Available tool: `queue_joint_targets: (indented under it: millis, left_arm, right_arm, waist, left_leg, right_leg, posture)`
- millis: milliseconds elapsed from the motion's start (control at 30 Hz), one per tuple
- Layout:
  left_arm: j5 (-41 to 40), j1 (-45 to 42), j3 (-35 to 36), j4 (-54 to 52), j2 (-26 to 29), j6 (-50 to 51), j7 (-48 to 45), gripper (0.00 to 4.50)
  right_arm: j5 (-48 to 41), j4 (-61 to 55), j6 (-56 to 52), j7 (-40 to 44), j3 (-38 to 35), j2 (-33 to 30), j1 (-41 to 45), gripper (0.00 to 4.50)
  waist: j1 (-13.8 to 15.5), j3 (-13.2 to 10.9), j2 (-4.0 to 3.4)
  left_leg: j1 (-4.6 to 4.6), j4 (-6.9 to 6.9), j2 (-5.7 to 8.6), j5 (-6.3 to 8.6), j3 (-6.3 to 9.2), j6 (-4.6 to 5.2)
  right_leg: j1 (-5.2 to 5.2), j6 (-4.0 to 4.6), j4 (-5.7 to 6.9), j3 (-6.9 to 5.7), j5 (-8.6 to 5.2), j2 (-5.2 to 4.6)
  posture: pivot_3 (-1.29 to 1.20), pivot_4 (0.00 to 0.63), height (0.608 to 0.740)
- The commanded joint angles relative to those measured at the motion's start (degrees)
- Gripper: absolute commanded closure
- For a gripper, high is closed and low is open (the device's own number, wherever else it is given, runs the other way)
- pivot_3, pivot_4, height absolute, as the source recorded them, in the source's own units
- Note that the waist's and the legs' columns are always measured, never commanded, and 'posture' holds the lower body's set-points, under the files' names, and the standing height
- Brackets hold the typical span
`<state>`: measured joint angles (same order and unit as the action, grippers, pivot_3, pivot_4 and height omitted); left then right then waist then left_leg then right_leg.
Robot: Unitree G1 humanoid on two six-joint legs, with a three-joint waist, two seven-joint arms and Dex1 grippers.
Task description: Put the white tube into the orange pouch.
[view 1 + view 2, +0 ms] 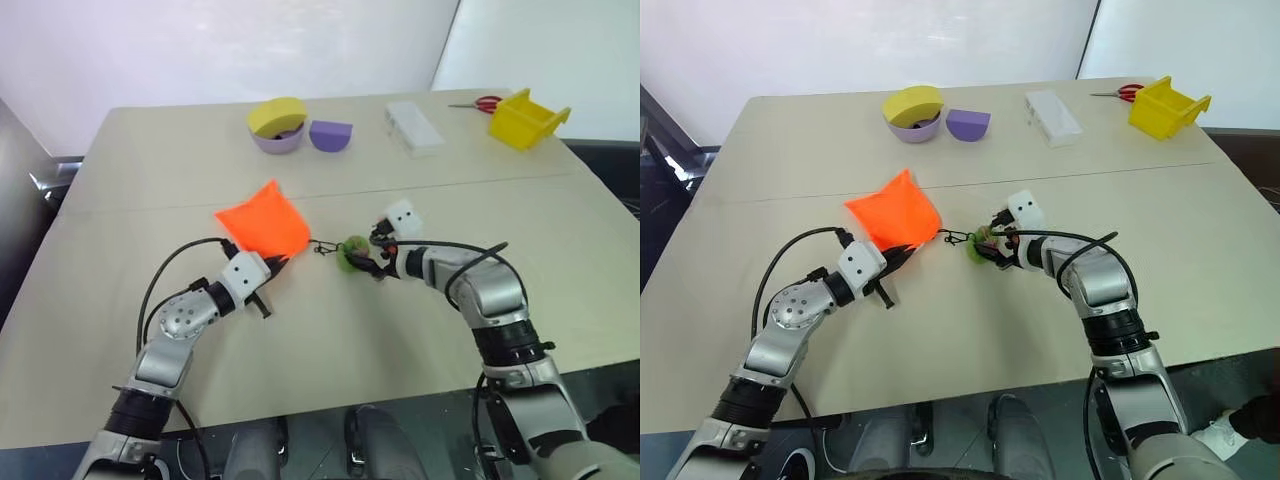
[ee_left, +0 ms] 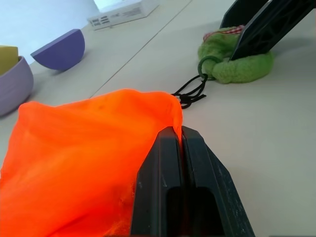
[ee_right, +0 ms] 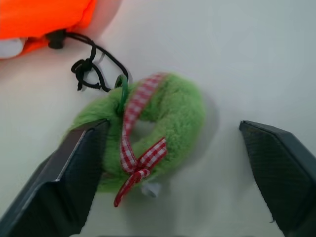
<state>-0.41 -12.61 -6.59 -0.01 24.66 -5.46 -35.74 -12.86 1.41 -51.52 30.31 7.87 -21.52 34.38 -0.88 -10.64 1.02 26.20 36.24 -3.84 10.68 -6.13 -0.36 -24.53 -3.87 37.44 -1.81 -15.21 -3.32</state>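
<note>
my left gripper [image 2: 181,131] sat at lower left of the head view, jaws pressed together on the near edge of the bright orange flat fabric pouch [image 1: 265,220]. i judged that pinch was there to anchor the pouch so it would not slide when its cord was pulled. the pouch lay left of centre, bulged rather than flat. i could not tell for sure where the slim white squeeze tube was. a small white patch [image 3: 10,48] peeked from the pouch's mouth in my right wrist view, and i guessed the tube might already be inside.

from that mouth a thin black cord [image 1: 322,247] ran right to a fuzzy green ring tied with a red-and-white checked ribbon [image 1: 352,254]. my right gripper [image 3: 173,126], just right of centre, straddled that ring with jaws wide, one finger against the fluff and the other well clear. it held nothing. i read it as lined up to grab the ring and draw the pouch closed.

the surface was a pale beige table [image 1: 330,330] with a seam across its middle. along the top edge stood a lilac bowl [image 1: 277,141] holding a yellow piece [image 1: 277,116], a purple half-dome [image 1: 331,135], a blocky white box [image 1: 413,127], red-handled scissors [image 1: 484,102] and a yellow plastic bin [image 1: 527,118]. plain white walls rose behind.
</note>
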Motion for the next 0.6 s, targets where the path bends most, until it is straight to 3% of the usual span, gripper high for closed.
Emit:
queue_joint_targets:
  millis: [33,100,200,400,600]
  left_arm:
    - [0.2,0.2,-0.1,-1.7,-0.1,-0.7,0.5,4.50]
    - [0.1,0.4,0.1,-1.9,0.1,-0.6,0.4,4.50]
    - [-0.4,0.6,0.3,-2.0,0.1,-0.1,0.4,4.50]
    - [-0.8,0.1,0.9,-1.5,0.0,0.7,0.7,4.50]
    - [-1.6,-0.2,0.9,-0.8,0.1,1.9,0.0,4.50]
  right_arm:
    - [1.8,-0.4,1.7,-0.5,1.3,-0.5,-0.9,2.00]
    - [1.9,-0.4,1.9,-0.6,0.6,-1.1,-1.1,3.13]
    - [1.9,-0.7,2.1,-0.4,-0.3,-2.4,-1.6,4.43]
    - [1.7,-0.9,2.6,0.6,-2.8,-7.5,-3.1,4.43]
    - [1.0,-1.6,2.2,0.6,-4.2,-8.6,-3.8,4.43]
  waist:
    - [0.0,0.0,-0.01]
    - [0.0,0.0,-0.01]
    - [0.3,0.0,-0.01]
    - [0.4,0.0,-0.01]
    - [0.2,0.0,-0.01]
  left_leg:
    - [0.00,0.00,0.00,0.00,0.00,0.00]
    - [-0.01,0.01,0.00,0.00,0.00,0.00]
    - [-0.01,0.01,0.01,-0.01,0.00,0.01]
    - [0.00,0.01,0.14,-0.08,-0.01,0.14]
    - [-0.01,0.01,0.11,-0.11,-0.01,0.19]
  right_leg:
    - [0.00,0.00,0.01,0.00,0.00,0.00]
    - [0.00,0.00,0.02,0.00,0.00,0.00]
    - [0.02,-0.01,0.02,-0.01,0.00,-0.02]
    - [0.06,0.01,-0.02,-0.02,-0.01,-0.23]
    - [0.06,0.02,-0.02,-0.01,0.01,-0.22]
  posture:
    - [0.00,0.150,0.740]
    - [0.00,0.150,0.740]
    - [0.00,0.150,0.740]
    - [0.00,0.150,0.740]
    - [0.00,0.150,0.740]
